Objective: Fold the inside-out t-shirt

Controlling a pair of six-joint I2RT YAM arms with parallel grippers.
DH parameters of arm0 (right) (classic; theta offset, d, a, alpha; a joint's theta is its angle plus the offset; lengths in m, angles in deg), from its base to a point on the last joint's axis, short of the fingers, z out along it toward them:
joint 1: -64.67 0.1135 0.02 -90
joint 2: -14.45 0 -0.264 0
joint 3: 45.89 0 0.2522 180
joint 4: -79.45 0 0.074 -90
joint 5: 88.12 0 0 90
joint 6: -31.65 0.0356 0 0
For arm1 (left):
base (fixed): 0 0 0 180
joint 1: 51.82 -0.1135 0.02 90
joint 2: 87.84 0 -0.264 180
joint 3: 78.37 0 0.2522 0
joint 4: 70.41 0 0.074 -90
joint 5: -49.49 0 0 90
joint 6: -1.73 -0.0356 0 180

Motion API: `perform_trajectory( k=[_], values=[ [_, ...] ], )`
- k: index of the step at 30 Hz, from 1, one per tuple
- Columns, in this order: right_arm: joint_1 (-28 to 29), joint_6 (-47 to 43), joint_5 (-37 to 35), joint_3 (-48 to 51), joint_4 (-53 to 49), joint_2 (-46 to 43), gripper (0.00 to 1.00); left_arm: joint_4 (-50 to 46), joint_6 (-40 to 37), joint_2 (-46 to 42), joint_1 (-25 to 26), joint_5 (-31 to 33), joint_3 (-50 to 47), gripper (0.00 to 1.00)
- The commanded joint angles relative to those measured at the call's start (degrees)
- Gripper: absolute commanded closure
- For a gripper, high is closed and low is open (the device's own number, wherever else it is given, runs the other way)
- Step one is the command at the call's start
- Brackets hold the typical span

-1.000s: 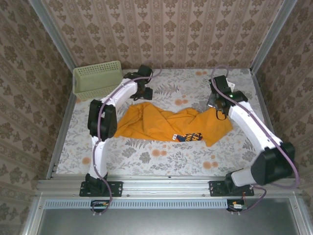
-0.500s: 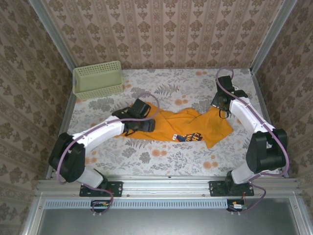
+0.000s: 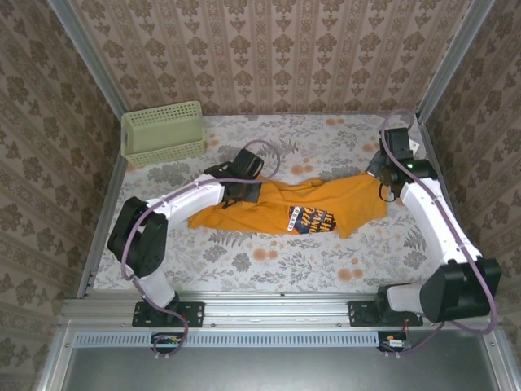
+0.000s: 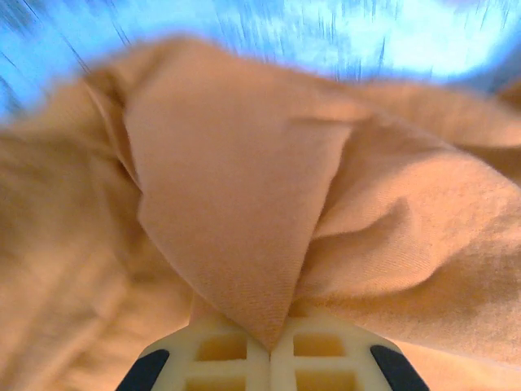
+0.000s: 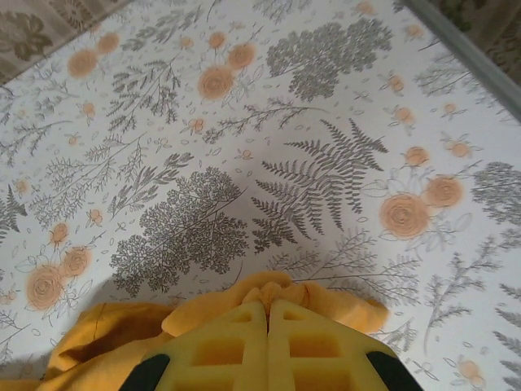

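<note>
A: Left gripper (image 4: 269,350) first: what has it got?
B: Its jaws are pressed together on a peak of orange cloth, near the left end of the t-shirt (image 3: 281,210). The right gripper (image 5: 267,316) is pinched shut on a bunched edge at the shirt's far-right corner
A: So the shirt lies between them, across the middle of the table (image 3: 269,265)?
B: Yes, rumpled, with the printed patch facing up. I'd judge the step is spreading it flat, so draw both grips apart evenly and low, so that neither pinch slips
A: Room?
B: There's bare table beyond the shirt and on the near side. The right grip sits close to the right-hand wall (image 3: 480,163), so there's little slack there. The green basket (image 3: 163,134) stands well apart at the far left
</note>
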State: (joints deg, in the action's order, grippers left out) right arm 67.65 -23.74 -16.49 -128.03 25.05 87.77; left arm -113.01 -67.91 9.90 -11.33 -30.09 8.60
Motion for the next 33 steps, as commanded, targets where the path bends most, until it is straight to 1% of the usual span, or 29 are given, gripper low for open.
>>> perform_trajectory(
  k=[1, 3, 6, 9, 10, 11, 13, 15, 17, 19, 20, 23, 25, 27, 29, 31, 33],
  values=[
    [-0.2, -0.5, -5.5, -2.9, -6.8, -4.1, 1.00, -6.6, -6.8, -5.6, 1.3, 13.0, 5.2, 1.00],
    [-0.2, -0.3, -6.8, -3.5, -9.0, -5.9, 1.00, -6.5, -8.5, -8.0, 1.9, 16.0, 5.4, 1.00],
    [-0.1, -0.1, -7.1, -3.0, -10.1, -8.1, 1.00, -5.1, -11.2, -10.1, 2.2, 18.7, 3.3, 0.99],
    [-0.2, -0.4, -6.6, -0.9, -8.6, -7.8, 1.00, -4.4, -14.1, -9.4, 2.8, 18.0, 1.3, 0.96],
    [-0.3, -0.4, -6.2, -0.2, -7.9, -6.9, 1.00, -4.3, -15.0, -8.8, 3.5, 17.7, 0.6, 0.93],
    [-0.3, -0.4, -5.6, 0.1, -7.5, -5.9, 1.00, -3.9, -15.9, -8.2, 4.5, 17.4, 0.0, 0.87],
    [-0.4, -0.1, -4.8, 0.8, -6.7, -3.7, 1.00, -3.4, -17.9, -6.7, 7.2, 16.5, -1.6, 0.72],
    [-0.8, 0.1, -5.0, 1.6, -5.8, -2.6, 1.00, -3.0, -18.1, -5.7, 9.4, 15.2, -3.2, 0.56],
    [-1.8, 0.3, -4.5, 2.0, -5.2, -1.9, 1.00, -2.5, -15.4, -5.6, 9.5, 15.0, -5.3, 0.46],
    [-2.8, 0.2, -4.5, 2.4, -5.2, -1.8, 1.00, -2.3, -10.3, -6.8, 8.3, 16.3, -8.2, 0.33],
    [-3.1, 0.1, -4.4, 2.5, -5.2, -1.9, 1.00, -2.0, -7.8, -7.7, 7.3, 15.3, -9.3, 0.30],
    [-3.9, -0.3, -3.8, 2.9, -5.2, -2.3, 1.00, 0.5, -1.2, -10.7, 5.0, 9.4, -14.0, 0.27],
    [-4.2, -0.5, -3.8, 3.2, -5.2, -2.7, 1.00, 3.8, 2.1, -11.9, 3.7, 3.9, -17.3, 0.26],
    [-4.5, -0.4, -3.7, 3.7, -5.1, -3.1, 1.00, 5.0, 5.2, -11.6, 2.1, 2.3, -19.2, 0.27],
    [-4.7, -0.4, -3.6, 4.2, -5.0, -3.4, 1.00, 6.6, 7.9, -11.4, -0.7, -1.0, -21.1, 0.32],
    [-4.9, -0.4, -3.5, 4.5, -4.9, -3.5, 1.00, 10.4, 9.7, -12.0, -3.4, -6.5, -23.6, 0.39],
    [-5.1, -0.6, -3.1, 4.6, -4.8, -3.4, 1.00, 13.2, 9.5, -12.6, -3.7, -9.5, -24.8, 0.41]
  ],
)
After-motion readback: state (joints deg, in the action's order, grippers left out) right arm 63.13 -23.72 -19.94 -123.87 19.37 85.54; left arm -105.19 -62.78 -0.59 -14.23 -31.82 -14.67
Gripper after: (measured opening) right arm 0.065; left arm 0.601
